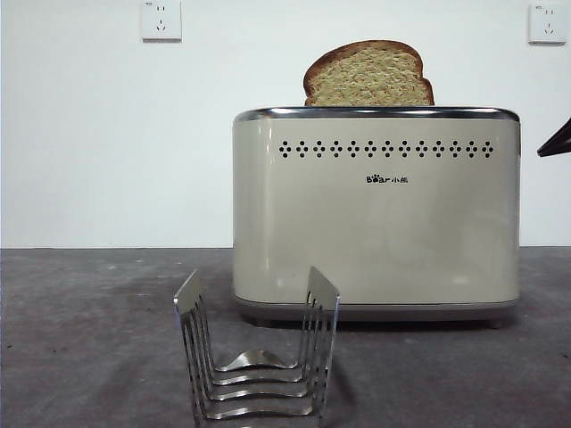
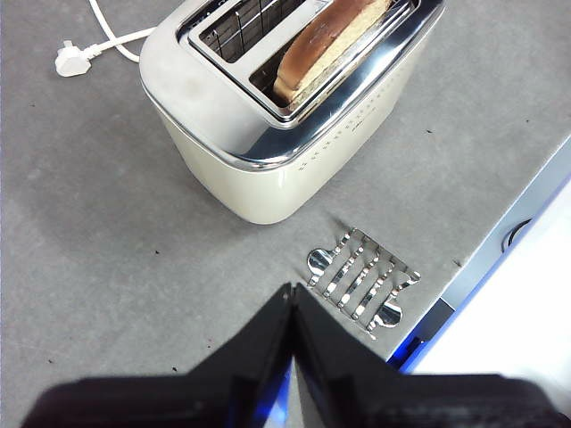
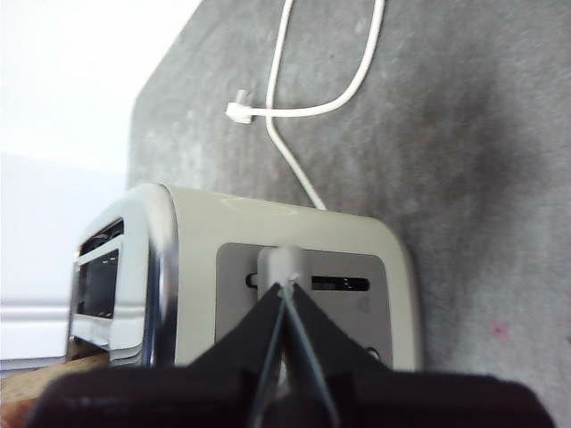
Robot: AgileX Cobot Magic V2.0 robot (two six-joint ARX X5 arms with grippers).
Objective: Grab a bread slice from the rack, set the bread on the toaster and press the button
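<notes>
Grey mat tabletop (image 1: 89, 339) against a white wall with two sockets (image 1: 161, 20); flat, even light. The bread (image 1: 368, 75) stood in one slot of the toaster (image 1: 375, 232), its rounded top well proud of the chrome rim, so it was not lowered. The left wrist view showed it in the slot nearer the logo side, the other slot bare. The rack (image 1: 257, 357) stood bare in front of the toaster, apart from it. My left gripper (image 2: 292, 299) hung high above the table, jaws pressed together on nothing, waiting. My right gripper (image 3: 285, 299), jaws also pressed together and holding nothing, sat at the toaster's end panel with its tip at the grey lever (image 3: 279, 266), which was at the top of its slot; whether it was touching I could not tell. In the front view only a black tip (image 1: 555, 141) showed at the right edge. I judged the bread step done and the press the step in hand. Risks as I read them: the closed tip is narrow and the lever knob rounded, so a push slightly off centre could slip off beside it and scrape the panel. A push with any sideways lean could shove the toaster across the mat rather than drive the lever down, since nothing braced it. The plug (image 3: 237, 111) lay loose on the table, not in a socket, so the lever might not latch and could spring back up.
</notes>
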